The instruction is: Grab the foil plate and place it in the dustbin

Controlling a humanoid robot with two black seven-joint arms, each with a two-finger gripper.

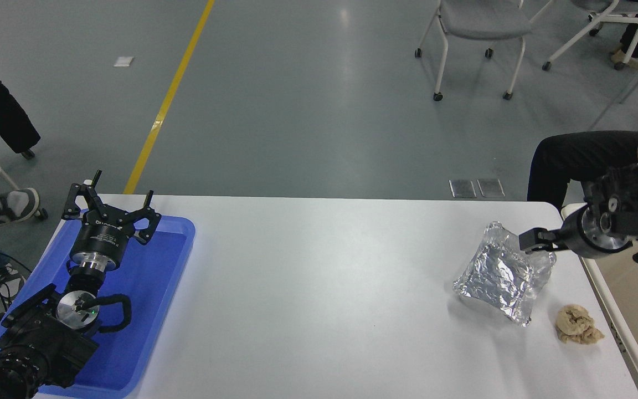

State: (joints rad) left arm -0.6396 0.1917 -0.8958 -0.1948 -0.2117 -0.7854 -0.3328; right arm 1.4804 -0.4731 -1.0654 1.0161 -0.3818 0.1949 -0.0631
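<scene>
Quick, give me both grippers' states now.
Left gripper: open, empty, parked over the blue tray.
Right gripper: at the foil plate far corner; jaws' state cannot be told.

The shallow silver aluminium-foil plate (503, 277) is crinkled all over and mirror-bright, throwing broken glints. Beside it, the small tan wad of paper (577, 325) looks soft, matt and rumpled. The white desk (324, 288) is smooth with a faint sheen. The flat blue plastic tray (147, 288) is glossy. The large cream-beige plastic dustbin (612, 310) has a smooth, dull rim. Both black hands, left (109, 213) and right (535, 242), are matt, with polished metal wrist rings behind them.
</scene>
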